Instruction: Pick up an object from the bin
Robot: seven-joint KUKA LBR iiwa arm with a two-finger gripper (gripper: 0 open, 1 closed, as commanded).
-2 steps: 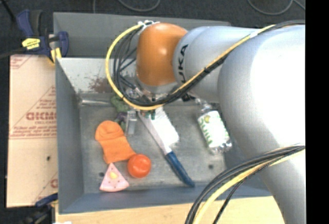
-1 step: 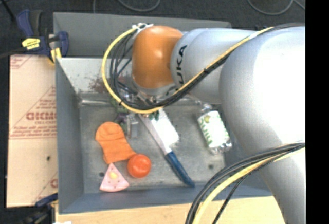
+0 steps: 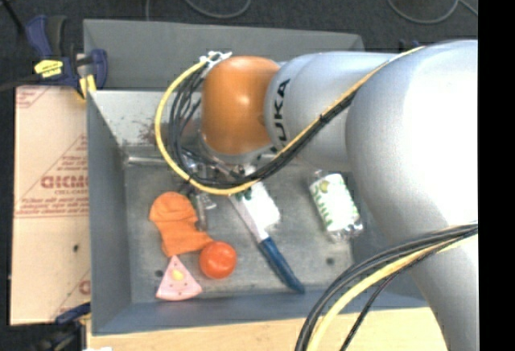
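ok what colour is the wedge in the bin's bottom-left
The wedge is pink with yellow spots; camera view.

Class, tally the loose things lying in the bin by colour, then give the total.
Orange: 2, a crumpled piece and a round ball
Pink: 1, a wedge
White and blue: 1, a pen-like stick
Clear with green label: 1, a bottle
White: 1, a packet
Total: at least 6
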